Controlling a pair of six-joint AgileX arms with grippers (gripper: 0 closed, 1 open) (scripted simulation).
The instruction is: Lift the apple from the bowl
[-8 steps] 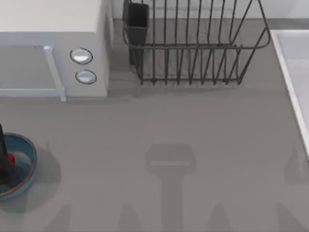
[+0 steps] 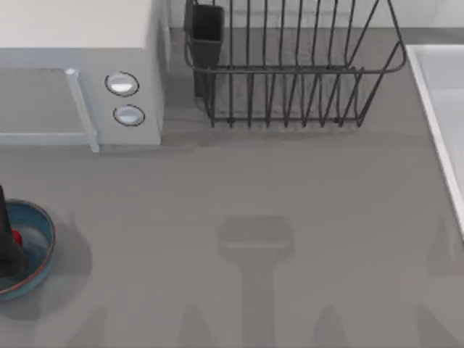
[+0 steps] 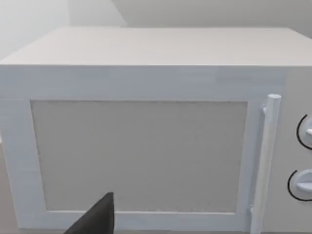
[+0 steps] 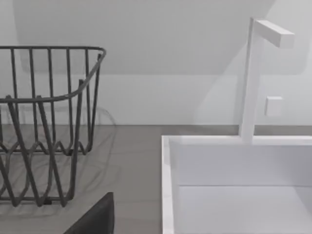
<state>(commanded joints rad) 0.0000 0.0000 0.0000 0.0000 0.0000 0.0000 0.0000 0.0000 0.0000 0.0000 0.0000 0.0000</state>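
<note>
The teal-blue bowl (image 2: 42, 233) with its thin reddish rim sits at the far left edge of the table in the top view. The small red apple (image 2: 16, 236) lies inside it, towards the bowl's left side. A dark part of my left gripper (image 2: 6, 235) stands over the bowl, right beside the apple and partly covering it; the rest is cut off by the picture's edge. In the left wrist view a dark piece of the left gripper (image 3: 95, 220) shows in front of the microwave. A dark piece of my right gripper (image 4: 95, 217) shows in the right wrist view.
A white microwave (image 2: 80, 72) stands at the back left, close behind the bowl. A dark wire dish rack (image 2: 290, 72) with a black holder (image 2: 206, 29) is at the back middle. A white sink (image 2: 442, 109) with a faucet (image 4: 251, 78) runs along the right side.
</note>
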